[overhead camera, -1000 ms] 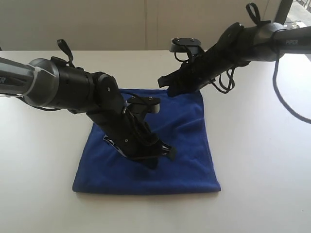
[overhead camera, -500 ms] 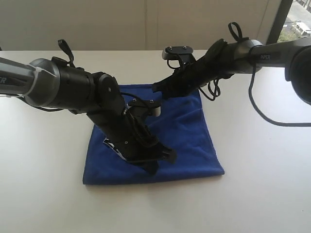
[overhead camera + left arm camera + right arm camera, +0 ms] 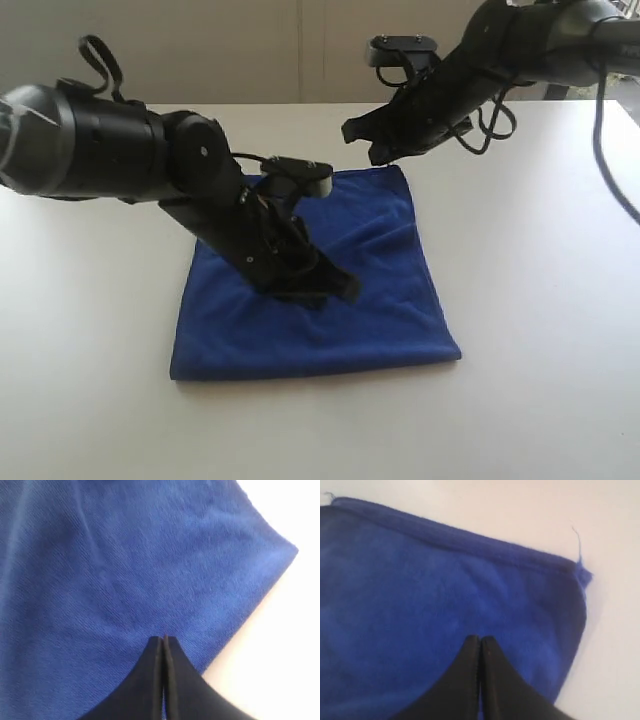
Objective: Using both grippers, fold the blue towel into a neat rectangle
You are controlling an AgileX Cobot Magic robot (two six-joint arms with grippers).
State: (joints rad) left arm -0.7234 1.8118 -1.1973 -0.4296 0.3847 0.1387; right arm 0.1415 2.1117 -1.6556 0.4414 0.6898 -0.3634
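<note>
- My left arm [image 3: 200, 190] lies across the blue towel [image 3: 400, 290] in the exterior view, so the cloth's middle and far left corner are hidden from me.
- The left gripper [image 3: 340, 290] is black on blue there; I can't tell whether it touches the cloth.
- The right arm [image 3: 520, 40] runs off the top and right edges.
- Each wrist view cuts the towel off, leaving me one corner.
- The right wrist view is soft; stitching on the hem [image 3: 470, 540] won't resolve.

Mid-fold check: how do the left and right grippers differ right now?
The left gripper sits low over the middle of the blue towel; the right gripper is raised near its far edge. The left gripper points rightward in the exterior view, the right gripper leftward. Both are shut, gripping no cloth.
</note>
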